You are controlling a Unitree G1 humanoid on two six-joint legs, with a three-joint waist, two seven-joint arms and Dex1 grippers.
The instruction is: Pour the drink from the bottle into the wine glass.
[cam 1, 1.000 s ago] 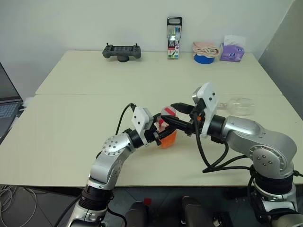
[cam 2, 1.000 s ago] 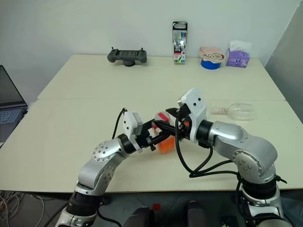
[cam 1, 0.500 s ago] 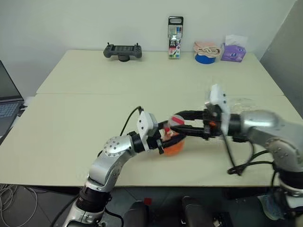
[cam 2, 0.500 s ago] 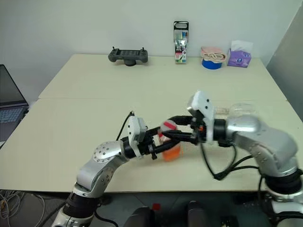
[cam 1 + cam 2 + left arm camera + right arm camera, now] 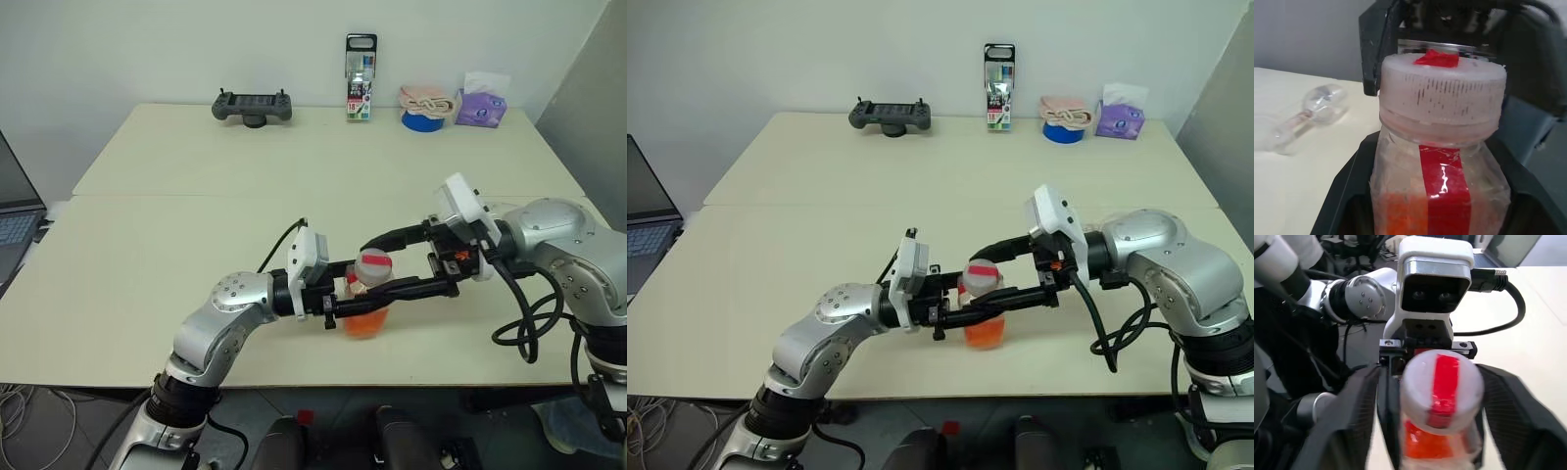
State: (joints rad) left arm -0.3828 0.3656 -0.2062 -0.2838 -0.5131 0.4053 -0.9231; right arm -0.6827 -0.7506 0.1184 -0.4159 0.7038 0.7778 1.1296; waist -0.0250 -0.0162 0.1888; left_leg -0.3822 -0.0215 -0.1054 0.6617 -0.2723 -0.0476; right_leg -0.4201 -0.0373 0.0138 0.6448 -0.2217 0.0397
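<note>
While left fingers (image 5: 955, 305) pinch bottle (image 5: 982, 305), right fingers (image 5: 1004, 269) spread, flanking cap (image 5: 1441, 382).

Capped bottle (image 5: 365, 299) upright, half-full of orange drink (image 5: 364, 321); wine glass (image 5: 1311, 111) lying sideways.

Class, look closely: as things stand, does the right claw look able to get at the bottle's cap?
Probably yes. The right claw is open with its fingers either side of the cap, with nothing between them. The left claw grips the bottle lower down, leaving the cap free.
</note>
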